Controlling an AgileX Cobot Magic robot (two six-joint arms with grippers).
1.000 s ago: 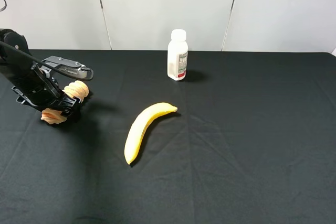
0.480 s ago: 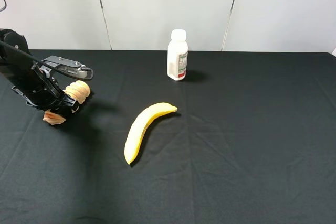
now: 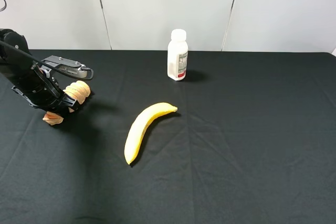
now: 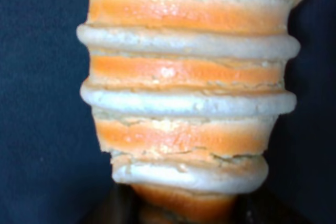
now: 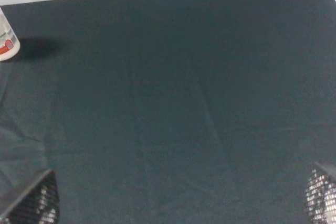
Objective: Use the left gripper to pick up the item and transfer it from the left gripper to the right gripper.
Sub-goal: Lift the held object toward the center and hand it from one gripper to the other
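Observation:
The item (image 3: 79, 91) is a tan, ridged spiral roll at the far left of the black table. My left gripper (image 3: 60, 105) is shut across its middle, so its thick end sticks out up and to the right and its narrow end (image 3: 52, 118) shows below the jaws. In the left wrist view the item (image 4: 184, 93) fills the frame, with dark jaws at its base. My right gripper (image 5: 178, 203) is open and empty over bare cloth, with only its two fingertips (image 5: 34, 200) showing. It is outside the exterior view.
A yellow banana (image 3: 144, 129) lies in the middle of the table (image 3: 252, 145). A white bottle (image 3: 177, 55) stands at the back centre and also shows in the right wrist view (image 5: 6, 40). White wall panels stand behind.
My left gripper has closed with the item in its jaws. Banana and bottle have not moved.

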